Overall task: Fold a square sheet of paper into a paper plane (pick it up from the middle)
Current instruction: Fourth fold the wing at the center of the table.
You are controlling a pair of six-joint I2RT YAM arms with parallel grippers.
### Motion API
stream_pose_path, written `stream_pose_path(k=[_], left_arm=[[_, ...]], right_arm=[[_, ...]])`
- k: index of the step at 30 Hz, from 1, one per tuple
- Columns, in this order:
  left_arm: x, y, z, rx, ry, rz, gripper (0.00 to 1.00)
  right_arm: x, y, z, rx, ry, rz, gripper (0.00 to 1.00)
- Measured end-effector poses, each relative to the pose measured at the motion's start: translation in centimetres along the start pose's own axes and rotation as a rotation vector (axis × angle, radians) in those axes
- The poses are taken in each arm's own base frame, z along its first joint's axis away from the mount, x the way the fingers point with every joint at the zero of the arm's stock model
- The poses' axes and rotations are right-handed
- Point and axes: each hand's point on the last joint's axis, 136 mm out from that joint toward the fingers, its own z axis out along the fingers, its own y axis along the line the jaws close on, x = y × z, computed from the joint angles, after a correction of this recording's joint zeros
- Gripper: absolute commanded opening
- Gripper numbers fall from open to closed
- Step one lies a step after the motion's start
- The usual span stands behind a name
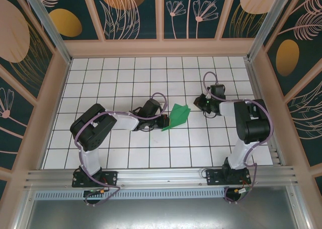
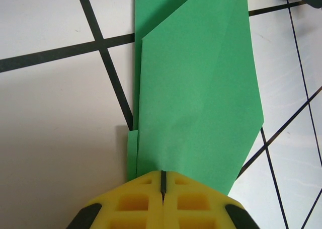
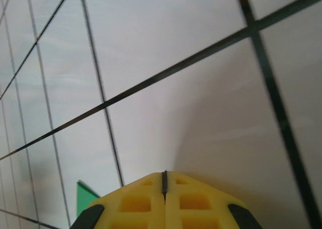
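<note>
Two grippers, both pressed together | I see left gripper [image 2: 163, 174] touching narrow end of plane [image 2: 196, 103] | plane lies flat mid table [image 1: 126, 78] | right gripper [image 3: 164, 174] near it, over bare white surface

1. A white tabletop [image 1: 126, 83] is ruled by thin dark lines into square tiles.
2. The back wall [image 1: 191, 12] is dark teal, painted with pale flowers, leaves and orange ovals, and divided by light wooden strips.
3. The left wall [image 1: 20, 53] and the right wall [image 1: 302, 63] carry the same pattern.
4. A ribbed aluminium rail [image 1: 161, 176] runs along the table's near edge.
</note>
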Motion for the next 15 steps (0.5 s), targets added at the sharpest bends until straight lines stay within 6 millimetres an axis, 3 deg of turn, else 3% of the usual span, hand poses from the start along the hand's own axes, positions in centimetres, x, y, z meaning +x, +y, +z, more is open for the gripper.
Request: stream_pose_path(k=[5, 9, 12, 15], left_arm=[[0.0, 0.0, 0.0, 0.0, 0.0, 0.0, 0.0], [0.0, 0.0, 0.0, 0.0, 0.0, 0.0, 0.0], [0.0, 0.0, 0.0, 0.0, 0.0, 0.001, 0.0], [0.0, 0.0, 0.0, -0.003, -0.002, 0.001, 0.0]], right_arm=[[1.9, 4.4, -0.8, -0.077, 0.016, -0.091, 0.0], [5.7, 7.1, 0.1, -0.12, 0.101, -0.159, 0.0], [7.5, 7.1, 0.9, -0.123, 0.154, -0.169, 0.0], [8.2, 5.2, 2.0, -0.074, 0.181, -0.146, 0.0]])
